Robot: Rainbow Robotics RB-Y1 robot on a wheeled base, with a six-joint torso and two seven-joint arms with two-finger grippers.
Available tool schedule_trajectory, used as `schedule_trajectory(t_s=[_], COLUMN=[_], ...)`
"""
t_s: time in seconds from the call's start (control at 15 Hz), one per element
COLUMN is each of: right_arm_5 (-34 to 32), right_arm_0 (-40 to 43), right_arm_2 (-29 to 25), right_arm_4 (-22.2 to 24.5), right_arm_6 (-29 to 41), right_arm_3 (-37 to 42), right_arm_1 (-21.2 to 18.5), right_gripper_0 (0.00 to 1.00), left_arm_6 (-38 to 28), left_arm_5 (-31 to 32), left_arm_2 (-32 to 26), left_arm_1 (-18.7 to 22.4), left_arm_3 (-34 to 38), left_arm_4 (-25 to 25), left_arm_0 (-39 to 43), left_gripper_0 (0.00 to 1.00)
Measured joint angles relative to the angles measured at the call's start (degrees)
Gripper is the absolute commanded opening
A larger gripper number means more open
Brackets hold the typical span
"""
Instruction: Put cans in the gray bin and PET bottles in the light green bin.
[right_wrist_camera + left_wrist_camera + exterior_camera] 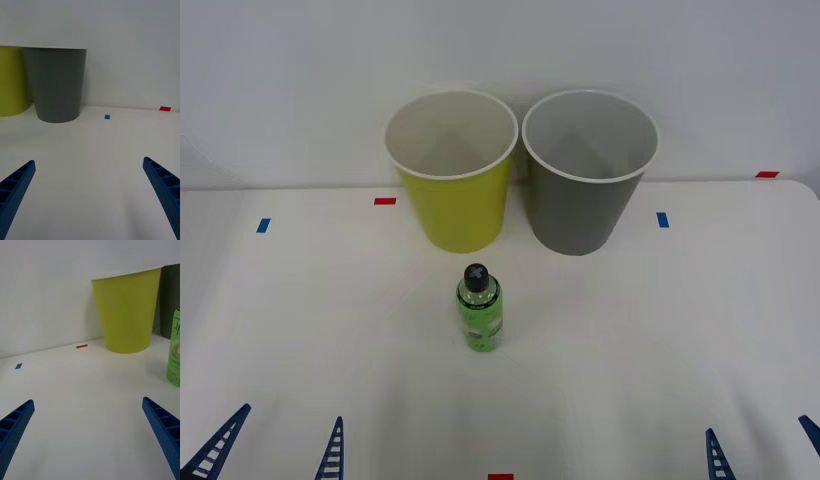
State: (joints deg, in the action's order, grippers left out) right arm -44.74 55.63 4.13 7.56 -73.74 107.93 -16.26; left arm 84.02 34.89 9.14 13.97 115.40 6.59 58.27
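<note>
Bottle (479, 311) stands upright mid-bench, just before the green bin (452, 175), with the gray bin (588, 175) beside that. It looks light, smooth and slightly squashy, so it could tip or slip; a firm pinch across the labelled body, below the cap, seems safest. Left claw (88, 440) and right claw (88, 200) wait spread wide at the near bench (300, 330) edge, empty.
</note>
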Motion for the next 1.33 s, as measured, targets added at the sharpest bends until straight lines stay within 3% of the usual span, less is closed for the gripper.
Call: schedule_trajectory(t_s=[1.33], right_arm_5=[0.0], right_arm_0=[0.0], right_arm_2=[0.0], right_arm_4=[0.0], right_arm_6=[0.0], right_arm_3=[0.0], right_arm_1=[0.0], right_gripper_0=[1.0], left_arm_6=[0.0], left_arm_5=[0.0], left_arm_2=[0.0], left_arm_1=[0.0], left_arm_3=[0.0], left_arm_4=[0.0], left_arm_0=[0.0], left_gripper_0=[1.0])
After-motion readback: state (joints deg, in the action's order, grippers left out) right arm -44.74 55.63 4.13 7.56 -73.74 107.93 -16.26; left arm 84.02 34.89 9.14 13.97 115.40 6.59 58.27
